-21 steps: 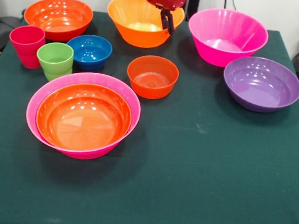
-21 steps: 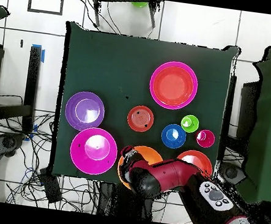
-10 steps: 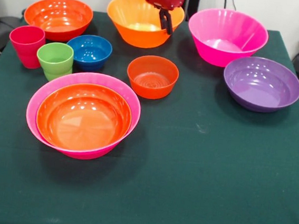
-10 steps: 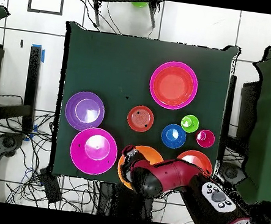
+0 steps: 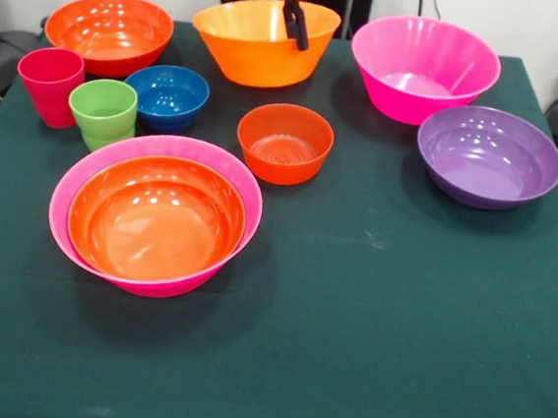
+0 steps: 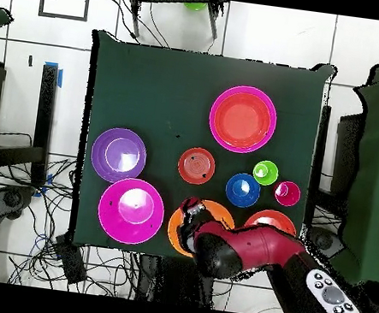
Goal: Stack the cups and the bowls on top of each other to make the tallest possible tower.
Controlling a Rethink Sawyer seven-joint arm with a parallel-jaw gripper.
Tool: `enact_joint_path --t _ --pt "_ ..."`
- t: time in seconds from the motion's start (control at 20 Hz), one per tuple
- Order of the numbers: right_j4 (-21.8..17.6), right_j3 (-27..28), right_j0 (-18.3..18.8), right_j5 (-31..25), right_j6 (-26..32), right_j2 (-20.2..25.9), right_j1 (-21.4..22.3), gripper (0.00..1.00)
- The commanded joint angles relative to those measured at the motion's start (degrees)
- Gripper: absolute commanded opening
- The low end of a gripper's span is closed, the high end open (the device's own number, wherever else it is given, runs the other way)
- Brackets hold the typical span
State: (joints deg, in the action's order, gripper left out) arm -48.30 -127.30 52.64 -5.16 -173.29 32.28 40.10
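My gripper (image 5: pixel 294 31) is shut on the near rim of the large light orange bowl (image 5: pixel 249 56), which tips up off the cloth at the back. From above, the gripper (image 6: pixel 191 211) covers part of that bowl (image 6: pixel 176 231). The tower is a red-orange bowl (image 5: pixel 154 219) nested in a large magenta bowl (image 5: pixel 61 198) at front left. The red-pink cup (image 5: pixel 49 83) and the lime green cup (image 5: pixel 103 111) stand upright side by side at the left, next to the small blue bowl (image 5: pixel 167 95).
A red-orange bowl (image 5: pixel 108 33) sits at back left. A small orange-red bowl (image 5: pixel 284 142) is in the middle, a second magenta bowl (image 5: pixel 423 67) at back right, and a purple bowl (image 5: pixel 488 155) on the right. Dark green cloth (image 5: pixel 375 337) covers the table.
The gripper has risen and shifted slightly left. The light orange bowl has come up with it and now tilts, its opening showing flatter than before.
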Motion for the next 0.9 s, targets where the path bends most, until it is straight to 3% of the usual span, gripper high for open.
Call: enact_joint_path --t 0.05,0.55,0.9 --pt "2.75 -3.86 2.62 -5.43 11.56 12.52 8.17 0.0" --pt "6.85 -8.33 7.33 -5.88 10.74 20.59 16.7 0.0" --pt "22.07 -13.31 16.16 -12.05 14.69 36.45 26.64 0.0"
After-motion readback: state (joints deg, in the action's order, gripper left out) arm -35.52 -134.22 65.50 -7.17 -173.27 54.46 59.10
